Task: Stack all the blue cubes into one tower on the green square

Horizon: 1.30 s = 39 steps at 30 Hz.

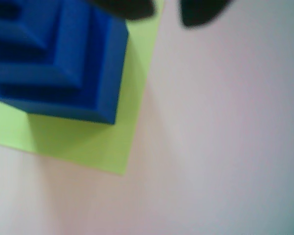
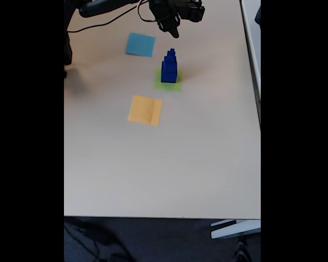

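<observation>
Four blue cubes (image 2: 169, 66) stand stacked in one stepped tower, largest at the bottom, on the green square (image 2: 174, 86). In the wrist view the tower (image 1: 63, 63) is seen from above at the upper left, resting on the green square (image 1: 88, 142). My gripper (image 2: 174, 30) hovers above and slightly behind the tower, apart from it. Its two dark fingertips (image 1: 132, 7) enter the wrist view at the top edge with a gap and nothing between them; the gripper (image 1: 166, 12) is open.
A light-blue paper square (image 2: 140, 45) lies to the left of the tower and an orange-yellow square (image 2: 145, 109) lies nearer the front in the fixed view. The beige table (image 2: 197, 164) ends at its right and front edges. Cables run at the back left.
</observation>
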Tool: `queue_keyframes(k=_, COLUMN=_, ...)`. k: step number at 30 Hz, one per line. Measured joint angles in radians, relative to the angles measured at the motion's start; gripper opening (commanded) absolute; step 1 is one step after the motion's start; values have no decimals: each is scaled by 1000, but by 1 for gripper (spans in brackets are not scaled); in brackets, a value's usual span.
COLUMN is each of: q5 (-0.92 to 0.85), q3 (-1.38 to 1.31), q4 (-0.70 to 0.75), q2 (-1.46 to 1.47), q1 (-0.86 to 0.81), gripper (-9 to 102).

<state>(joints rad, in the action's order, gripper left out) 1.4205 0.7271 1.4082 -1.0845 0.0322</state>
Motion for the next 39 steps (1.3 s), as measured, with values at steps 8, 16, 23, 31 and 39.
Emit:
queue_keyframes(k=8, q5=0, q3=-26, q4=2, q2=37, q1=-18, gripper=0)
queue_keyframes(k=16, q5=0, q3=-26, q4=6, q2=37, q1=-18, gripper=0)
queue_keyframes(k=23, q5=0, q3=-28, q4=6, q2=44, q1=-18, gripper=0)
queue_keyframes(k=31, q5=0, q3=-44, q4=11, q2=64, q1=-31, gripper=0)
queue_keyframes(k=39, q5=-9, q3=-55, q4=15, q2=67, q1=-37, gripper=0)
